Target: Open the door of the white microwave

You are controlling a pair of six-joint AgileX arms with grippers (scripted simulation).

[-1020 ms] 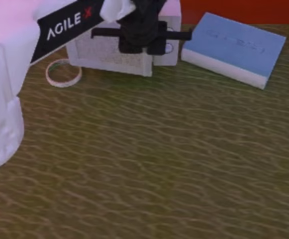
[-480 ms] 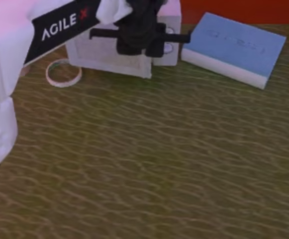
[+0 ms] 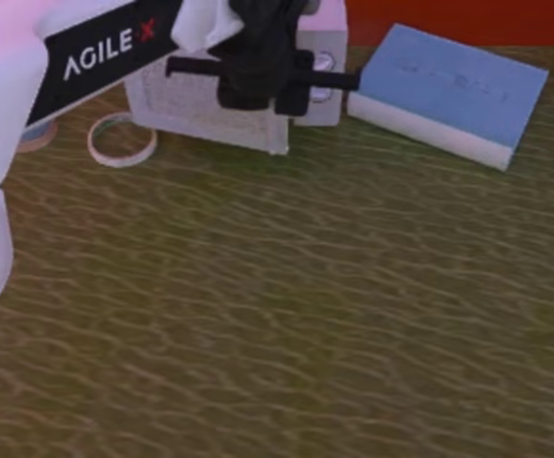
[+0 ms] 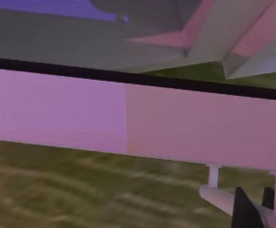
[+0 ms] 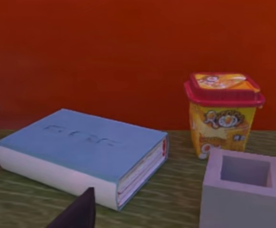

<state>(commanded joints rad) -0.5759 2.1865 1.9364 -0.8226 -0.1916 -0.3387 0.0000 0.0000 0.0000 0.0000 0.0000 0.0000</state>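
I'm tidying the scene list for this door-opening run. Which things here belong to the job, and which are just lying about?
Job:
- white microwave
- its door, partly swung out
- left gripper, at the door's free edge

Lying about:
- blue-covered book
- tape ring, left of the microwave
- yellow tub with a red lid
- open-topped cube

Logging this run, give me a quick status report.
Left gripper at the door's free edge. White microwave door ajar. Right arm out of top view. Nothing blocking.

Microwave (image 3: 319, 95) at table's far edge; book (image 3: 453, 86) just right; tape ring (image 3: 121, 138) near left front.
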